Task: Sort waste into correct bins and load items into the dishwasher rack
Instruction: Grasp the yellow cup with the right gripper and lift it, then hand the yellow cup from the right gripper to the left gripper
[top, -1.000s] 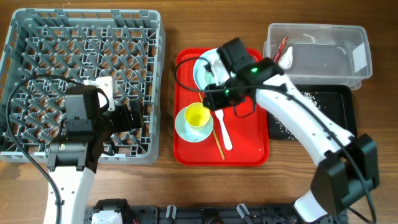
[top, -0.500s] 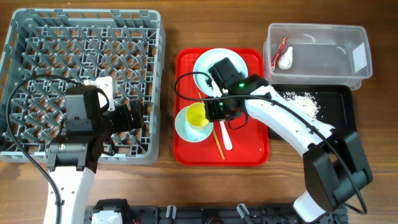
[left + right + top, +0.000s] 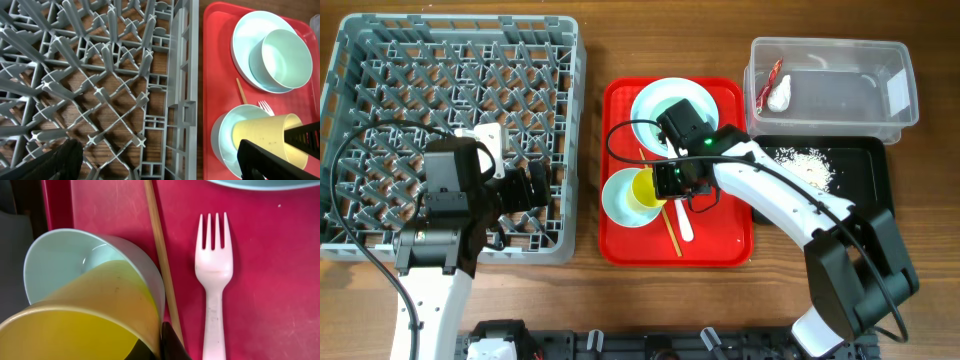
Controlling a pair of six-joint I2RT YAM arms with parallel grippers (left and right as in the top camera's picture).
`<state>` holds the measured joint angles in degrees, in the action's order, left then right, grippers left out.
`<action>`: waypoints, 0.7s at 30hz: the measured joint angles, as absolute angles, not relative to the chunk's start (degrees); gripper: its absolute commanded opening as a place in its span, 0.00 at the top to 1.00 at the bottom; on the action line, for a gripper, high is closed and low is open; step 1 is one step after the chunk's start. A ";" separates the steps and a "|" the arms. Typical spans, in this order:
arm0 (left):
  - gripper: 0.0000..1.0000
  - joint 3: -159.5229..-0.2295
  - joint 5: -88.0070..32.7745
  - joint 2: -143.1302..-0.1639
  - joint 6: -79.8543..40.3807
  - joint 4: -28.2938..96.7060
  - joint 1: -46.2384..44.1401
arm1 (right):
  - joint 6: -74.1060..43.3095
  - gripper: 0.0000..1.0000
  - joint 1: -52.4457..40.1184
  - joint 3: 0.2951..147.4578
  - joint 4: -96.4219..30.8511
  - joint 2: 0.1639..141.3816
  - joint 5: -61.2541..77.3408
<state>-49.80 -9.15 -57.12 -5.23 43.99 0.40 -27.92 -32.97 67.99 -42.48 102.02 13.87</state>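
My right gripper [image 3: 665, 181] is shut on the rim of the yellow cup [image 3: 642, 187], which leans in a mint bowl [image 3: 617, 202] on the red tray. The right wrist view shows one finger inside and one outside the rim [image 3: 157, 347]. The white fork [image 3: 214, 280] and a chopstick [image 3: 160, 255] lie beside the bowl. The plate [image 3: 245, 40] carries the second bowl [image 3: 282, 57]. My left gripper [image 3: 535, 185] is open and empty over the grey rack's [image 3: 450, 60] right edge. The wrapper [image 3: 772, 78] and the scrap [image 3: 780, 95] lie in the clear tub [image 3: 840, 50]. The crumbs [image 3: 805, 162] lie in the black tray [image 3: 860, 200].
The red serving tray [image 3: 720, 240] sits between the rack and the bins. Bare wooden table [image 3: 595, 60] shows between rack and tray and along the front. The rack's pegs [image 3: 100, 75] hold nothing in view.
My right gripper moved from over the plate down to the yellow cup and closed on its rim. The cup now leans right. The same crumbs lie in the black tray. The left arm stayed still.
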 measured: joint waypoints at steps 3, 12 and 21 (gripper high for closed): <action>0.00 -49.80 -9.15 -57.12 -5.23 43.99 0.40 | -28.10 0.96 -32.97 68.05 -42.48 102.02 13.87; 0.00 -49.80 -12.34 -57.12 -5.26 43.94 0.40 | -27.55 0.96 -29.58 72.82 -44.14 96.77 15.88; 0.00 -49.82 -28.71 -60.93 -7.68 37.34 -0.67 | -26.92 0.96 -24.75 74.74 -44.18 87.46 21.91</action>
<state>-49.82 -28.71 -60.93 -7.68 37.34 -0.67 -26.92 -24.75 74.74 -44.18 87.46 21.91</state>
